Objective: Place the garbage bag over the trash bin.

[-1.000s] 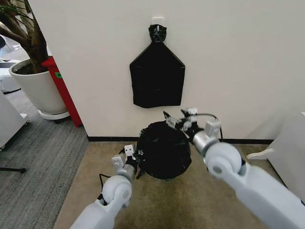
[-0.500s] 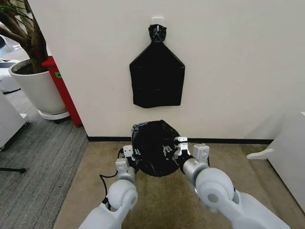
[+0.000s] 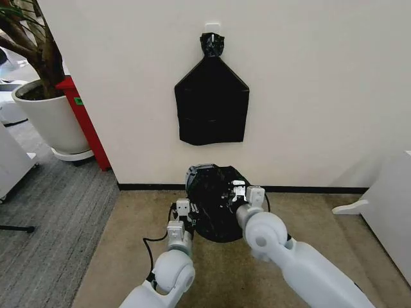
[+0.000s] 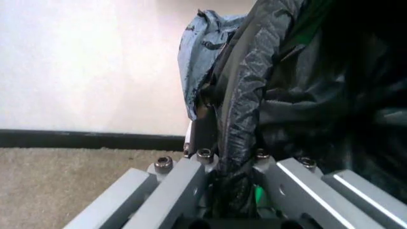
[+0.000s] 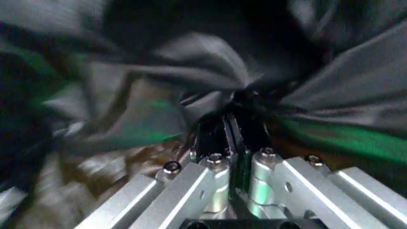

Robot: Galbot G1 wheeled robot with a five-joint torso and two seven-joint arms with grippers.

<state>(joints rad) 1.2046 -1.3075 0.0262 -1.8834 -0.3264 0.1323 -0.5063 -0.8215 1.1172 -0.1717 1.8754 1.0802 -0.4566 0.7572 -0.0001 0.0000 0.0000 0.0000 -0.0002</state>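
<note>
Crinkly glossy black plastic garbage bag (image 3: 215, 202) against the wall's dark baseboard (image 3: 148, 187); left gripper (image 3: 188, 217) pinches its edge, right gripper (image 3: 231, 192) is shut inside it; bare carpet (image 3: 115, 256) around.

No legible text, brand, number or sign is found in any of the views. A small green label (image 3: 78, 101) is seen on the red object (image 3: 82, 120) beside the plant pot (image 3: 48, 119) (its marking is too small to be read).
</note>
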